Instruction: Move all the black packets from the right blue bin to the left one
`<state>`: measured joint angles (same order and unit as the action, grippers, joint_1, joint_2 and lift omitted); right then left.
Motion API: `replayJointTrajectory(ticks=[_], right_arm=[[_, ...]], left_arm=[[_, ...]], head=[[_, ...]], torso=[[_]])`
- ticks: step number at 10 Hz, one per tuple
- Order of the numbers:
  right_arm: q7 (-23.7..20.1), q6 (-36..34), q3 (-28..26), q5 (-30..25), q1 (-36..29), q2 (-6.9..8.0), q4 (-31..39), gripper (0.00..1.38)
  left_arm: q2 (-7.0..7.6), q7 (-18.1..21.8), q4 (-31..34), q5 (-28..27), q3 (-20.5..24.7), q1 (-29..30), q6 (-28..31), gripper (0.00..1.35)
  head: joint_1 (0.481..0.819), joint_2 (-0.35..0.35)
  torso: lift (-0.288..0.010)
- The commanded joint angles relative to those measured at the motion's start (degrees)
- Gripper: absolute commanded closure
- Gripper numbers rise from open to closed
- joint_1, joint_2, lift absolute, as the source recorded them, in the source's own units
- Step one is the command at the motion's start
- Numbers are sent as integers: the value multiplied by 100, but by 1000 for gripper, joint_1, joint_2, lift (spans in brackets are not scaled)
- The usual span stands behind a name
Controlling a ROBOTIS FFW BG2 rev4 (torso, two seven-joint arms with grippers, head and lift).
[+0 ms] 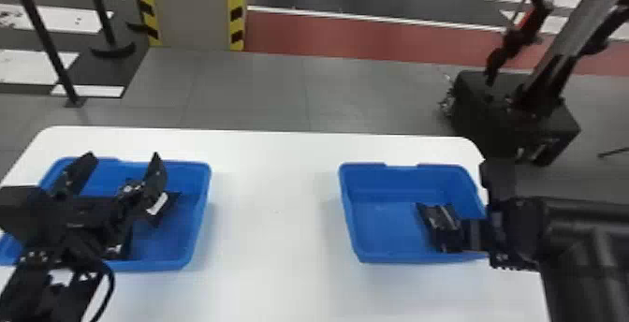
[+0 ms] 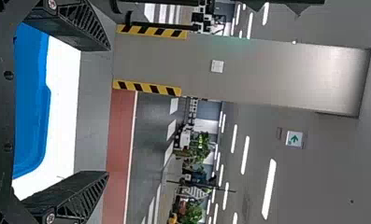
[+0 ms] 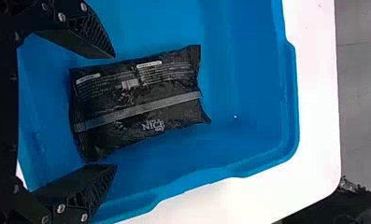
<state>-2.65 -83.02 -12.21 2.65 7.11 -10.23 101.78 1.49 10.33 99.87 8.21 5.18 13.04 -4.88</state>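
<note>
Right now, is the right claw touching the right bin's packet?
Cannot tell. In the right wrist view, the right claw is open, one finger close by the packet, without clear gap or contact.

Left arm (image 1: 51, 288): one, black, over the left end of the white table (image 1: 276, 204); left gripper (image 1: 122, 157) aimed toward the table's far side, fingers (image 2: 80, 193) spread wide. Right arm (image 1: 585, 232): one, black, bent at the table's right side; right gripper (image 1: 491, 218) above the table's right end, pitched downward, fingers (image 3: 82, 186) parted
</note>
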Motion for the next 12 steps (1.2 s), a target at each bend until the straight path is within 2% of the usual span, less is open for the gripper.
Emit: replayJointTrajectory(ticks=[1, 2, 4, 5, 6, 7, 10, 12], right_arm=[[36, 19, 0, -10, 7, 3, -46, 252], [45, 19, 0, 16, 21, 3, -145, 377], [54, 76, 0, 34, 7, -5, -327, 527], [45, 174, 0, 25, -22, -5, -341, 751], [54, 497, 9, 7, -204, 12, -116, 1073], [98, 877, 0, 42, -472, 56, 235, 1133], [238, 2016, 0, 315, -1175, 153, 1191, 1134], [133, 3310, 26, 561, -1582, 223, 1684, 1133]], left_arm=[[18, 39, 4, 5, 9, -10, 122, 75], [35, 65, 4, 5, -9, -10, 150, 75], [26, 74, 4, -4, -26, -25, 192, 75], [26, 74, 4, -4, -26, -25, 206, 75], [26, 83, 4, -4, -26, -25, 206, 79], [26, 83, 4, 5, -17, 4, 192, 79], [0, 74, 18, -48, -9, 4, 52, 82], [-61, 56, 201, -65, 35, -10, 94, 82]], head=[[695, -153], [695, -157], [695, -159], [695, -161], [695, -163], [695, -164], [695, -155], [695, -139]], torso=[[-110], [-110], [-110], [-110], [-110], [-110], [-110], [-110]])
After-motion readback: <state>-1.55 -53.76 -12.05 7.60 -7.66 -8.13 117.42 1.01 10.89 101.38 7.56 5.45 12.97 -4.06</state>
